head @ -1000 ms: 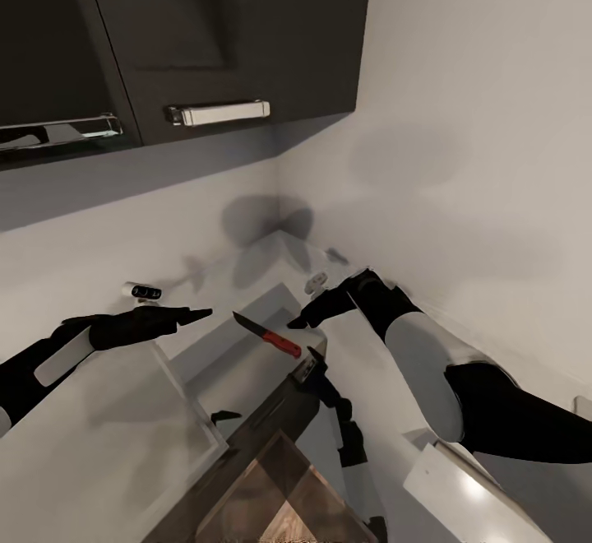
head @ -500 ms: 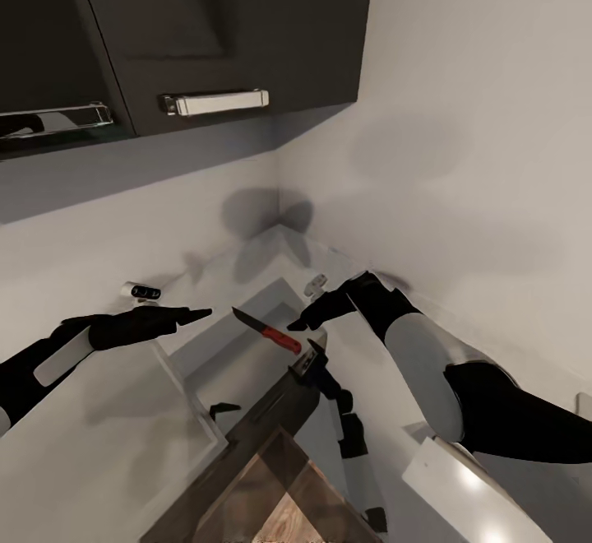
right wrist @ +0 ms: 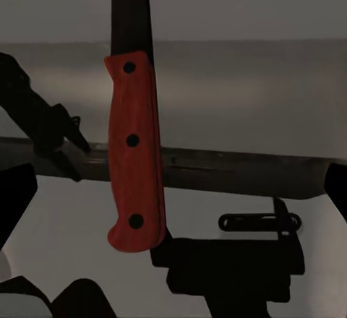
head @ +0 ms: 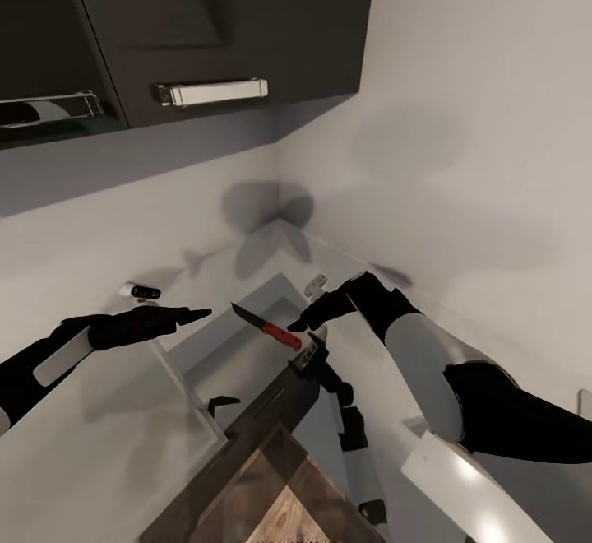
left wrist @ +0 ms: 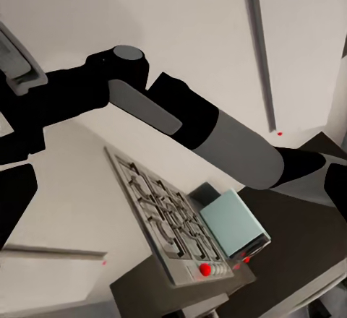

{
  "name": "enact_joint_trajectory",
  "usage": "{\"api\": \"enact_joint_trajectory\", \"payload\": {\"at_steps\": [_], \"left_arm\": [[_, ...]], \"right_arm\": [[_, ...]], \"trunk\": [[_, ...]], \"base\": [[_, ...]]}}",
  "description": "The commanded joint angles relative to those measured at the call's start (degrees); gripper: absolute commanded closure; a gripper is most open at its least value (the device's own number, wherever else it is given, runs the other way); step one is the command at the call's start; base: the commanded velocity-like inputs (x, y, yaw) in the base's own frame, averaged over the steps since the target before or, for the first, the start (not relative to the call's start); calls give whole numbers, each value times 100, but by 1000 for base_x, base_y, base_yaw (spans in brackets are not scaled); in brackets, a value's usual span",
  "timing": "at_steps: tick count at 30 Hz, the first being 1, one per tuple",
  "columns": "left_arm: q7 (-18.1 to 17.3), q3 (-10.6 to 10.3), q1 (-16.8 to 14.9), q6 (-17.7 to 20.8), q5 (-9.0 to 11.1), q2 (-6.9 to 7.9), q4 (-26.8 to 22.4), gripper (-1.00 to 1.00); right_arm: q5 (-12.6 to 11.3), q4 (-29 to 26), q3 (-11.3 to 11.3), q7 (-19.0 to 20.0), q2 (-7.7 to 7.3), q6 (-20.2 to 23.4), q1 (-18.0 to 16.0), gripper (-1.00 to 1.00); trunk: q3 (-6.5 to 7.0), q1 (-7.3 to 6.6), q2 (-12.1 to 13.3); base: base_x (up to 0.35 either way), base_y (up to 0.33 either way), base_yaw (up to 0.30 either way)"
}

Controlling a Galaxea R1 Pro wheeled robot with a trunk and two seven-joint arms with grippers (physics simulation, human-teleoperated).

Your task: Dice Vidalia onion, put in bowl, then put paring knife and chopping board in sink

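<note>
The paring knife (head: 267, 331), with a dark blade and red handle, lies over the pale sink (head: 215, 366) basin. My right gripper (head: 302, 322) is just beside the handle end. In the right wrist view the red handle of the paring knife (right wrist: 134, 155) stands between that gripper's widely parted fingers (right wrist: 16, 202) without touching them, so the gripper is open. My left gripper (head: 196, 313) hovers to the left of the sink, open and holding nothing. The onion, the chopping board and the bowl are out of view.
Dark wall cabinets (head: 222, 25) with a chrome handle hang above the corner. A dark counter front (head: 263, 424) runs below the sink, with wood floor (head: 284, 506) beneath. The left wrist view holds a hob (left wrist: 170, 220) with red knobs. A flat white object (head: 452, 477) lies under my right arm.
The whole picture has shifted slightly, so the camera moved. The knife and both grippers keep nearly the same places relative to each other.
</note>
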Motion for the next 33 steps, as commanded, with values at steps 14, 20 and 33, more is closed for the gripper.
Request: {"api": "enact_joint_trajectory", "payload": {"at_steps": [14, 20, 33], "left_arm": [[-10, -34, -9, 60, 51, -9, 101, -100], [-12, -34, -13, 60, 51, -7, 112, -100], [-17, -34, -10, -18, 51, -7, 115, -100]], "right_arm": [[-57, -20, 12, -49, 0, -573, -4, -100], [-58, -17, 11, -59, 0, -628, -4, -100], [-49, 238, 14, 17, 0, -775, -4, -100]], "trunk": [[-117, 3, -13], [-154, 3, -13], [-166, 3, -13]], "base": [[0, 0, 0], [0, 0, 0], [0, 0, 0]]}}
